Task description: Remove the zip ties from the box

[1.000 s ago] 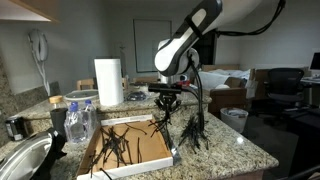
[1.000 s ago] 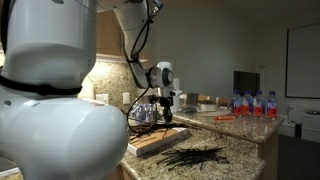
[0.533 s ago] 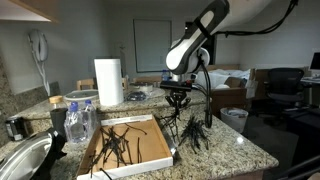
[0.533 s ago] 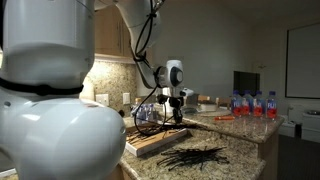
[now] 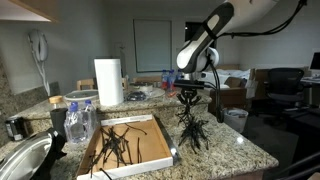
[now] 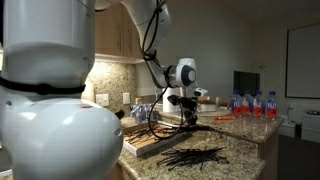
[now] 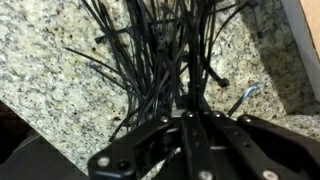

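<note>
Over the last second the gripper (image 5: 190,103) has travelled sideways out from above the box (image 5: 150,150) and is now over bare desk (image 5: 235,152), carrying its load with it. Its jaws are pressed fully together on a thick bunch of zip ties (image 5: 190,126) that sticks out sideways from the fingers, roughly level, the free ends splaying out just above or onto the stone; whether they touch cannot be told. The wrist view shows the same grip from above: the strips are pinched between the fingers and fan away from the gripper (image 7: 187,118) across speckled granite. For the task this means one batch looks to be clear of the box and probably ready to be let go, close to a loose pile already lying on the desk below and in front of the gripper (image 6: 187,108) in an exterior view (image 6: 190,157). The job is not finished, though: more ties lie scattered inside the box, off to the gripper's side and lower down. The ties are thin, stiff black plastic strips, wiry and spiky as a bundle, likely to snag on each other. The box is shallow, with a flat brown cardboard floor and low white walls; the desk is polished, mottled granite.
</note>
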Motion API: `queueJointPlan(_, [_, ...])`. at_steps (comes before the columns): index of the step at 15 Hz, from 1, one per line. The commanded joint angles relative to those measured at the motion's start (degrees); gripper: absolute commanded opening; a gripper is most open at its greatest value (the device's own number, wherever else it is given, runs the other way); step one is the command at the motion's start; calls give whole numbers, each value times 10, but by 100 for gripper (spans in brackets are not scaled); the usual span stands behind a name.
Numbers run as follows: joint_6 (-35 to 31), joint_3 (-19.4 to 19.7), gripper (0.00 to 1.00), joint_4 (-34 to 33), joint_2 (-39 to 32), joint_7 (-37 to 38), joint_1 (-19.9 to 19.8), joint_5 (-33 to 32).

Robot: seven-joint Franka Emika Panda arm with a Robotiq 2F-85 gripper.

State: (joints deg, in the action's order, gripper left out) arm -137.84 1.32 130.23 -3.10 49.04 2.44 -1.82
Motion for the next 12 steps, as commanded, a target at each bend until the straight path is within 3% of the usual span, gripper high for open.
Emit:
queueJointPlan(1, [-18,7,6,16,1,-56,-18,17])
queueJointPlan(12, [-67,21,6,31,-60,-84,-27,59])
